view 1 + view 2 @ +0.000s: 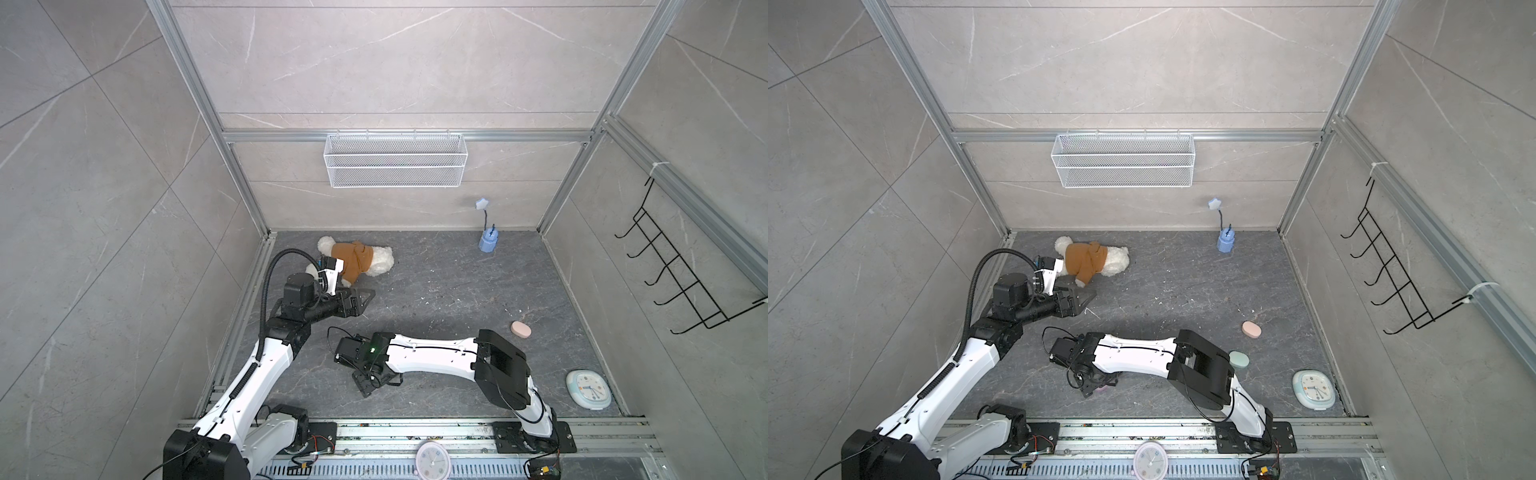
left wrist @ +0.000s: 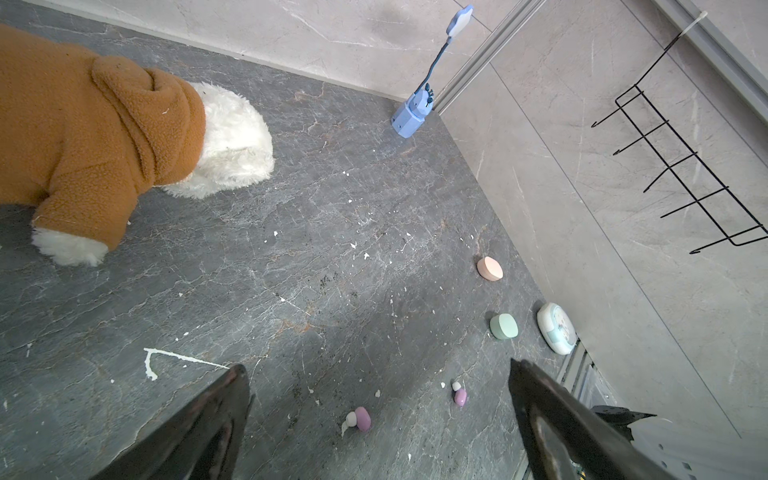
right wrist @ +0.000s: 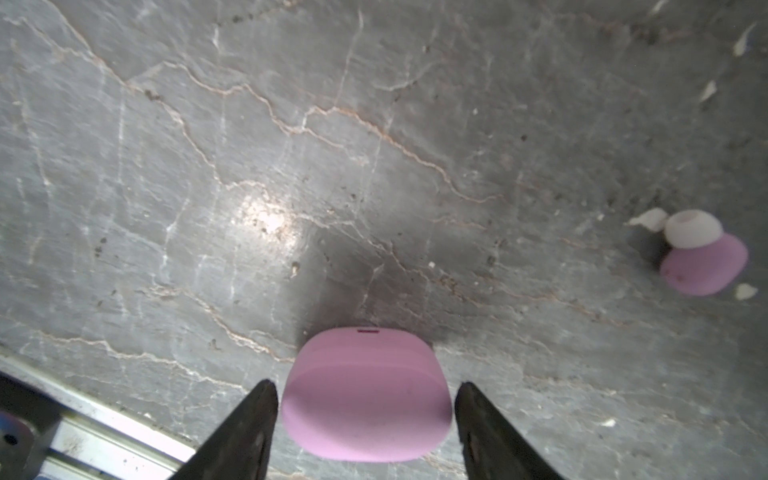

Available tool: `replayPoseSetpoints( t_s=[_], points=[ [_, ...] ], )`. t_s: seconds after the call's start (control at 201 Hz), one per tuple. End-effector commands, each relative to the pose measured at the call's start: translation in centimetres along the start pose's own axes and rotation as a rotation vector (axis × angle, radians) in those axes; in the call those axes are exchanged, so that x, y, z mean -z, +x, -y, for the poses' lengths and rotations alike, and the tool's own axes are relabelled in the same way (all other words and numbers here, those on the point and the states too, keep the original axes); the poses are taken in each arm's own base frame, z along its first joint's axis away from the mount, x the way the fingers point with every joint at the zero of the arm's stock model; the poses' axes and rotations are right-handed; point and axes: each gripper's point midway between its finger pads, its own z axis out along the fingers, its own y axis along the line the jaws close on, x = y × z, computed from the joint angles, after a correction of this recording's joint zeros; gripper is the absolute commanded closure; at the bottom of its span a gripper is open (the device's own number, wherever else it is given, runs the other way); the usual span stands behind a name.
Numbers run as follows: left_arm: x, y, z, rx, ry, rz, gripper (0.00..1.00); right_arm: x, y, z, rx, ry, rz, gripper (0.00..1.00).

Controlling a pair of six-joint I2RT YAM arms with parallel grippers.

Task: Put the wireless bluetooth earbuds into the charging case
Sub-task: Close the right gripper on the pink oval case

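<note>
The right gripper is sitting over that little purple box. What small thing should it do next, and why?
Probably close the right gripper gently onto the lilac case. In the right wrist view the case lies shut between the jaws, with a narrow gap on each side, so nothing is gripped yet. A lilac earbud lies loose nearby, and the case likely needs steadying before it can be opened.

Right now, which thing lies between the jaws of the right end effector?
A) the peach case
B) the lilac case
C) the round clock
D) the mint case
B: in the right wrist view the lilac case lies between the jaws of the right end effector, with a gap showing on each side.
</note>
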Motion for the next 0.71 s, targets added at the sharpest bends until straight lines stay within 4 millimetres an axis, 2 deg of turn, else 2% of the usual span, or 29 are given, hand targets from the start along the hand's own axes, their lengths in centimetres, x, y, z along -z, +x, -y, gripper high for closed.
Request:
replayPoseSetpoints(
  t_s=[0.0, 0.538, 0.702],
  points=[
    [0.6, -1.63, 1.41, -0.034, 0.041, 0.038, 0.0, -0.81, 0.26, 0.31, 0.006, 0.019, -0.026, 0.31],
    [0.56, -1.55, 1.37, -0.032, 0.04, 0.036, 0.0, -1.0, 0.44, 0.39, 0.008, 0.022, -0.034, 0.4],
    [0.51, -1.39, 1.26, -0.028, 0.039, 0.032, 0.0, -0.54, 0.3, 0.51, 0.004, 0.022, -0.019, 0.44]
  ],
)
